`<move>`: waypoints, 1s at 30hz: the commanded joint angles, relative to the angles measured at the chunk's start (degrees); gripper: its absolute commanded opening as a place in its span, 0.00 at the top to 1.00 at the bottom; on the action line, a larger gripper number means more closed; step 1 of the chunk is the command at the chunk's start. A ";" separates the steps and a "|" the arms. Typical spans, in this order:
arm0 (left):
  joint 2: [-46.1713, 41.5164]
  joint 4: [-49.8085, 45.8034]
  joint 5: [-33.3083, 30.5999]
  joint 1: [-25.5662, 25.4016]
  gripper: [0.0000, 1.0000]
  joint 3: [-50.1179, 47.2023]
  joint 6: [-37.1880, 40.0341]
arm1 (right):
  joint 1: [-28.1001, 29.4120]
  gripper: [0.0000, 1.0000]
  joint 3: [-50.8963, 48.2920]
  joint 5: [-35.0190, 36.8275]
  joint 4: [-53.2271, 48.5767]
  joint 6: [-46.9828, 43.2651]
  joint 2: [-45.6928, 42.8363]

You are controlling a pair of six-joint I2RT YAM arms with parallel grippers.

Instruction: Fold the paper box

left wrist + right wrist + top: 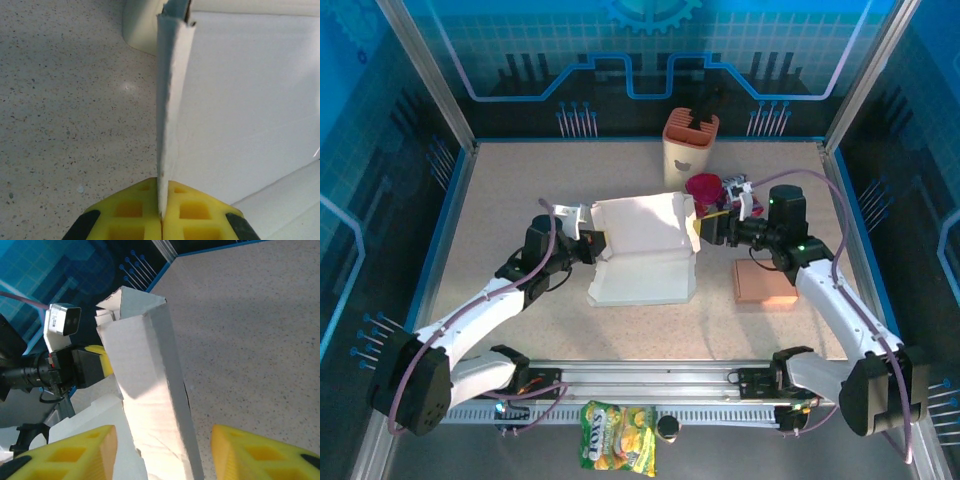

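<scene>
The table [510, 210] is speckled beige and walled in blue. My left arm [480, 315] reaches in from the near left and my right arm [840, 305] from the near right, both bending toward the middle.

The box [645, 255] is white and sits mid-table, directly between my two wrists. Its near part lies flat toward my bases, with slanted corners. Its far part has walls standing up on the left and right.

A flat tan block [763, 283] lies on the table just right of the box, beside my right forearm. At the far edge stands an orange and cream holder [691, 142] with dark things sticking out of the top. A yellow-green bag [618, 450] lies off the table, in front of the rail between my bases. A magenta cup [704, 187] stands near the box's far right corner, just behind my right wrist.

My left end effector [161, 200] is pressed together on the box's left wall. From the wrist, the thin white edge runs upright straight into the seam between the yellow pads, with bare table on the left and a broad white panel on the right.

My right end effector [162, 450] is spread. A tall folded flap of the box rises between its yellow pads [65, 452], and I see a gap on each side, narrower on the right.
</scene>
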 commanded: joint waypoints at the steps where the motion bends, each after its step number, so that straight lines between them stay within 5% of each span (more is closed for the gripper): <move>1: -0.64 0.72 0.35 -0.32 1.00 1.88 1.24 | -0.18 0.50 2.30 -2.49 0.68 -0.34 2.18; 11: -0.35 0.55 0.51 -0.32 1.00 2.28 1.31 | 3.29 0.53 5.26 0.30 -1.36 -2.69 4.43; 22: -0.16 0.38 0.54 -0.37 1.00 2.36 1.32 | 10.12 0.61 10.94 13.23 -10.32 -8.51 6.92; 30: -0.34 0.03 0.34 -0.37 1.00 2.65 1.58 | 16.69 0.61 15.72 31.69 -17.09 -10.88 10.24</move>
